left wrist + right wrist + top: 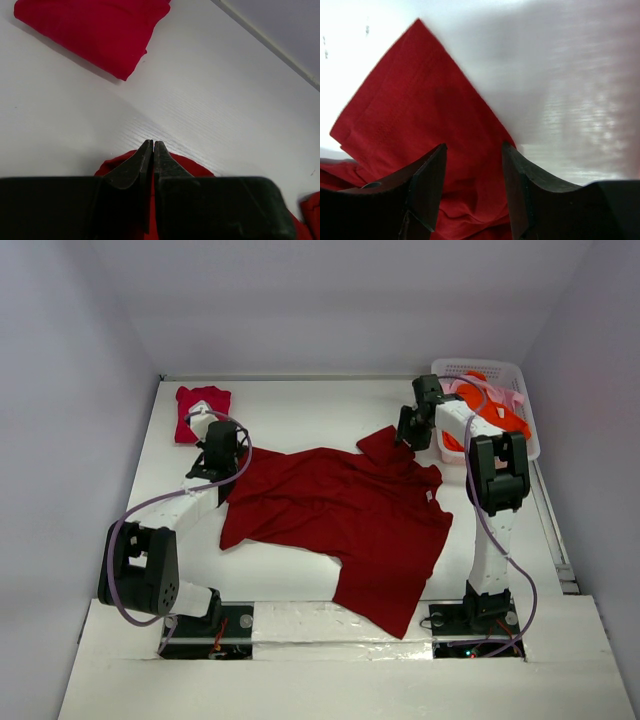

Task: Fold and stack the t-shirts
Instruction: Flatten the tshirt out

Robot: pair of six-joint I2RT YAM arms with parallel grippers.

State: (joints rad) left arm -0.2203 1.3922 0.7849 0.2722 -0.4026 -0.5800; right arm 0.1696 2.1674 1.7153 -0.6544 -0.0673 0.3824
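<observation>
Under the left wrist camera, the left gripper (153,145) is fully closed, its two tips pressed together. Cloth of the dark red t-shirt (192,169) shows directly below and behind the tips. Whether a thin fold is pinched there I cannot tell. Ahead on the white counter (225,100), at the far left, lies the folded crimson-pink t-shirt (95,30), well apart from the gripper. I judge that this corner serves as the place of the stack, out of the way of the working space.

From the right wrist camera, the right gripper (473,150) stands with its jaws parted. The pointed sleeve (415,100) of the dark red t-shirt lies flat on the counter under and beyond them. Nothing is clamped. I think the jaws are held apart so that they can come down around the sleeve cloth.

Over the whole scene, from the top camera, the dark red t-shirt is spread in the middle of the counter, turned a little, with one arm at each of its far corners. In my judgement this placing suits a fold made from both sides together, and that fold is not yet made. The bright orange t-shirt (495,415) and the pale pink t-shirt (508,397) lie crumpled in the white lattice basket (480,365) at the far right. They are close to the right arm, probably for an easy reach.
</observation>
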